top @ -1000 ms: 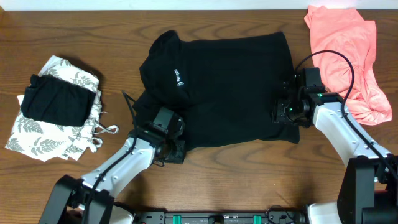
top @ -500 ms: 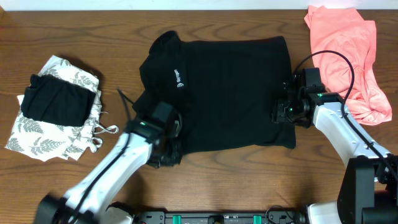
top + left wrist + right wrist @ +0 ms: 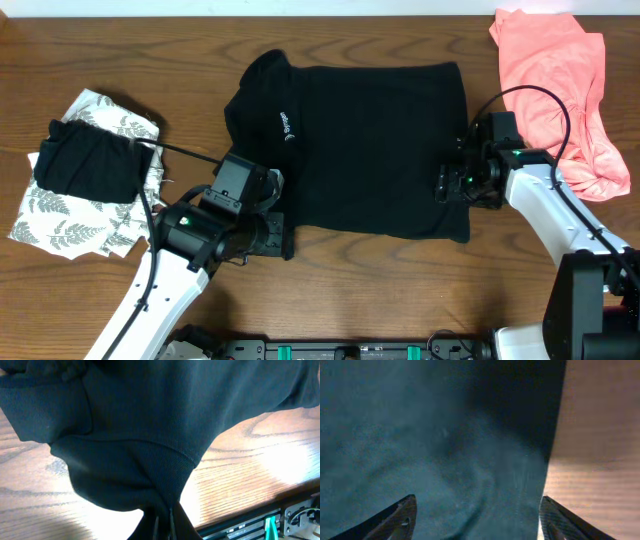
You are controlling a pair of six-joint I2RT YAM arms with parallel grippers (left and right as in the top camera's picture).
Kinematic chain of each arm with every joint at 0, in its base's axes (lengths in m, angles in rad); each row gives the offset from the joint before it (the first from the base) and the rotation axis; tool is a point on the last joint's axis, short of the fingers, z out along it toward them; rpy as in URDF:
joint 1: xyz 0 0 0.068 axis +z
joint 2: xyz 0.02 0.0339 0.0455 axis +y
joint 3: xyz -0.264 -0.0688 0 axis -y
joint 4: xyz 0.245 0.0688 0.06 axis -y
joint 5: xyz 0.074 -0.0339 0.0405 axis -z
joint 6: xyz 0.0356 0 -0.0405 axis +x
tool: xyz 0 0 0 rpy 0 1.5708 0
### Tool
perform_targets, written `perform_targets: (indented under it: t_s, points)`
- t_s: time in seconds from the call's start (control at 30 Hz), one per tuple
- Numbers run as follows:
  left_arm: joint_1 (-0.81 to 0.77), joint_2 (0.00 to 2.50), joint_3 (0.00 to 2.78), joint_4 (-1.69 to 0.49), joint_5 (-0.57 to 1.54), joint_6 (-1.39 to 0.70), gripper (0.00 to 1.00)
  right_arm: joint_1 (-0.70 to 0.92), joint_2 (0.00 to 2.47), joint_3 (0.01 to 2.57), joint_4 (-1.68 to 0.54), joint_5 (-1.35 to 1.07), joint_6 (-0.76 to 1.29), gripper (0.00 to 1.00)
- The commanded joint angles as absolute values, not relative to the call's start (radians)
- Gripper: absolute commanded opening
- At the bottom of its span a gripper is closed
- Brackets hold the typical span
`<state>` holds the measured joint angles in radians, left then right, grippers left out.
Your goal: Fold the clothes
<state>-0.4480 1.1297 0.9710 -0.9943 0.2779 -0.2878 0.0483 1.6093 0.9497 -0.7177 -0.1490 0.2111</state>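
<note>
The left hand (image 3: 163, 519) is clenched on the black collared shirt's (image 3: 360, 140) near-left corner above the counter (image 3: 400, 290), while the right hand (image 3: 477, 522) hangs released, spread wide, over its right edge.

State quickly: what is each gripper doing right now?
Left gripper: closed, pinching the black shirt at its edge.
Right gripper: open over the shirt, holding nothing.

- Overhead: bright, even light, with sharp focus across the wooden surface (image 3: 400, 290).
- Left wrist: white glare patches on the wood beneath the black shirt (image 3: 150, 420).
- Right wrist: dim, bluish, soft-focus fabric close-up.
</note>
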Motion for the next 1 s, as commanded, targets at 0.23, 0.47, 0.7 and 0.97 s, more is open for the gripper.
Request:
perform_targets:
  t_s: [0.23,0.47,0.7,0.97]
  points:
    - [-0.45,1.139,0.97,-1.003,0.248,-0.285,0.06,0.005,1.597,0.965,-0.92,-0.236,0.208,0.71]
    - [-0.45,1.14,0.97,-1.005,0.242,-0.285,0.06,0.007,1.597,0.905,-0.989,-0.236,0.222,0.71]
    - [-0.45,1.14,0.97,-1.005,0.242,-0.285,0.06,0.007,1.597,0.743,-0.761,-0.266,0.355,0.54]
    - [-0.45,1.14,0.97,-1.006,0.242,-0.282,0.06,0.007,1.597,0.669,-0.592,-0.271,0.428,0.33]
